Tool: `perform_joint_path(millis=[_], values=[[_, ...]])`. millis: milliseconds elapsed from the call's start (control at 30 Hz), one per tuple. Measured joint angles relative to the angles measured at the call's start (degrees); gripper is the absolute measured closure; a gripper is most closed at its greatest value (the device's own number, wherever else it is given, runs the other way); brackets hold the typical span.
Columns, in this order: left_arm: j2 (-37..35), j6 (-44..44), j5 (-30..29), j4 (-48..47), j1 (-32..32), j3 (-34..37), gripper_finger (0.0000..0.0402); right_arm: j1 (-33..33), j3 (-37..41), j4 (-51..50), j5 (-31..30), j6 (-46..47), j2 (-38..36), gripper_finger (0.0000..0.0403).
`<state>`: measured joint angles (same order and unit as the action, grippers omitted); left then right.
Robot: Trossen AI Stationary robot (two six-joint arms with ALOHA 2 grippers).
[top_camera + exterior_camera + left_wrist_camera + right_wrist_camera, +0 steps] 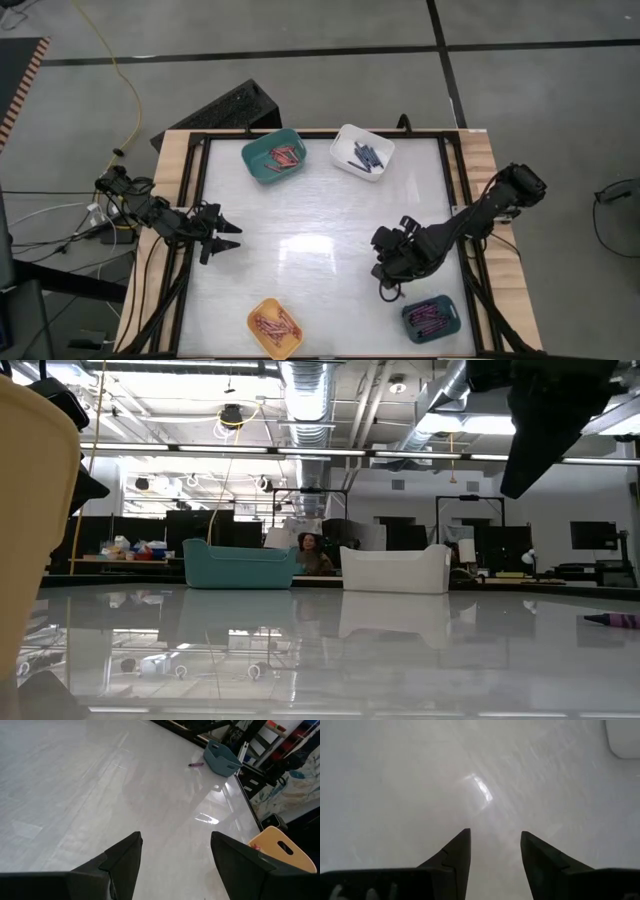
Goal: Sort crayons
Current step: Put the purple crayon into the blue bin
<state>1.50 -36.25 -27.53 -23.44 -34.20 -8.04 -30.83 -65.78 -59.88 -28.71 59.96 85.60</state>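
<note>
Lying thin and purple, apparently, stray crayon point(195, 764) beside blue bin point(221, 759), both end effectors wide, empty.

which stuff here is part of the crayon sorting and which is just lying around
Part of the job:
- crayons in the teal bin, white bin, yellow bin and dark blue bin
- loose crayon on the table
- right hand, open, empty
- left hand, open, empty

Just lying about:
- yellow cable on the floor
- black case behind the table

Grey floor point(300, 90), exposed ceiling ducts point(310, 390), strip lights point(230, 450)
</note>
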Motion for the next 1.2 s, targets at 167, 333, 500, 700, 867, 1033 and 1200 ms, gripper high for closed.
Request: perform_joint_path(millis=[167,333,500,700,867,1033,1200], values=[[0.0,0.0,-0.01,0.0,0.0,0.0,0.0174,0.17,0.0,-0.27,1.42,-0.34,0.0,0.0237],[-0.02,0.0,-0.01,0.0,0.0,-0.02,0.0174,-0.21,0.0,-1.72,3.56,-0.53,0.0,0.0237],[-0.02,0.0,0.0,0.0,0.0,0.0,0.0174,-0.16,0.0,-2.51,4.66,-0.45,0.0,0.0237],[-0.02,0.0,0.0,0.0,0.0,-0.01,0.0174,-0.16,0.0,-2.45,4.66,-0.02,0.0,0.0237],[-0.02,0.0,0.0,0.0,0.0,-0.01,0.0174,-0.16,0.0,-2.46,3.85,-0.02,0.0,0.0237],[-0.02,0.0,-0.01,0.0,0.0,0.0,0.0174,-0.13,0.0,-2.25,4.14,2.74,0.0,0.0237],[-0.02,0.0,0.0,0.0,0.0,0.0,0.0174,-0.52,0.0,-2.45,8.16,3.58,0.0,0.0237]])
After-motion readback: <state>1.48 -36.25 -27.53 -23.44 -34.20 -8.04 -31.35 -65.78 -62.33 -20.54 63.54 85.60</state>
